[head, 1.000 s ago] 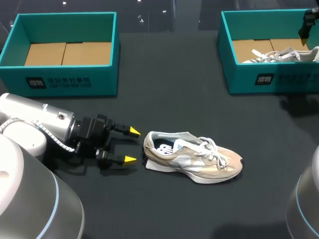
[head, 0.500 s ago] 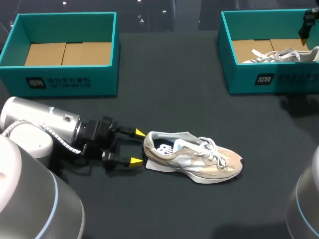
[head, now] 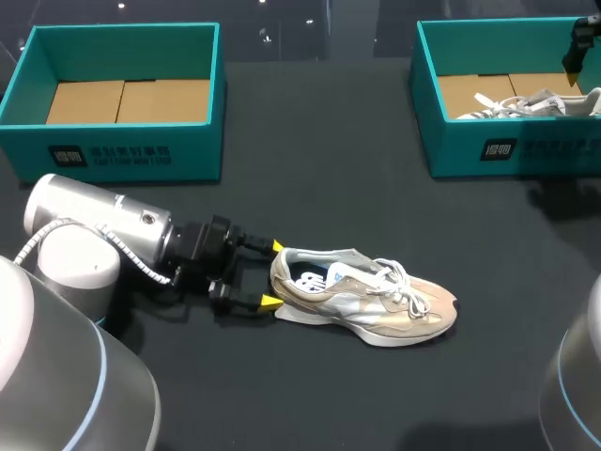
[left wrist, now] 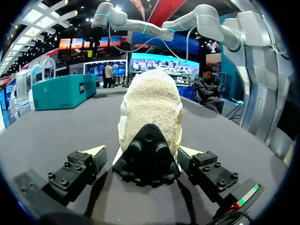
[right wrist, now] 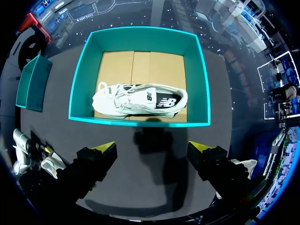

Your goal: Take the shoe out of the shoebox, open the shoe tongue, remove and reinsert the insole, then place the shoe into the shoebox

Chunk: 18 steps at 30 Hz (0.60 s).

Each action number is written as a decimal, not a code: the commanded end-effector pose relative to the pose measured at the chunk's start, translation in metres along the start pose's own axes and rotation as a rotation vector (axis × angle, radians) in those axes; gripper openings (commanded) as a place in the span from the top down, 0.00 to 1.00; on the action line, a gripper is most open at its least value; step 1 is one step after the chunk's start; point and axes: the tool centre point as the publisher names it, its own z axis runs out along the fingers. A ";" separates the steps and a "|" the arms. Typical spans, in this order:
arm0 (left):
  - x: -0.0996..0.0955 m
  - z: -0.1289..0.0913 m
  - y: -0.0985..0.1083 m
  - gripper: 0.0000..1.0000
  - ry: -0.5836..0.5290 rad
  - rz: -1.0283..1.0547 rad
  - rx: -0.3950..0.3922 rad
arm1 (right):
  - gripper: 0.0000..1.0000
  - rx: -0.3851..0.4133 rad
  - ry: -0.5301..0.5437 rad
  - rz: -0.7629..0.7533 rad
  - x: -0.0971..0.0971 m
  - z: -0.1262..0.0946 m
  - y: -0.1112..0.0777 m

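A beige and white shoe point(head: 364, 297) lies on its sole in the middle of the black table, heel toward my left arm. My left gripper point(head: 272, 274) stands open with its yellow tips on either side of the heel; in the left wrist view the heel point(left wrist: 151, 117) fills the space between the open gripper point(left wrist: 143, 152) fingers. A teal shoebox point(head: 498, 141) at the far right holds a white shoe point(right wrist: 139, 99). My right gripper point(right wrist: 152, 149) hovers open high above that shoebox point(right wrist: 140, 75). In the head view only a bit of the right arm point(head: 580, 42) shows.
An empty teal shoebox point(head: 117, 155) with a cardboard floor stands at the far left. Bare black tabletop lies between the two boxes and in front of the shoe.
My left arm has slid right along the table, bringing its open fingers from short of the shoe up to either side of the heel. The right arm has not moved.
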 end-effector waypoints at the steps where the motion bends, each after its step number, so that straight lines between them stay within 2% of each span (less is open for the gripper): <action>1: -0.004 0.008 0.002 0.00 0.017 0.002 0.000 | 0.00 -0.002 -0.001 0.000 0.000 0.000 -0.001; 18: 0.006 0.036 -0.009 0.00 0.080 0.032 0.024 | 0.00 -0.002 -0.001 0.000 0.000 0.000 -0.001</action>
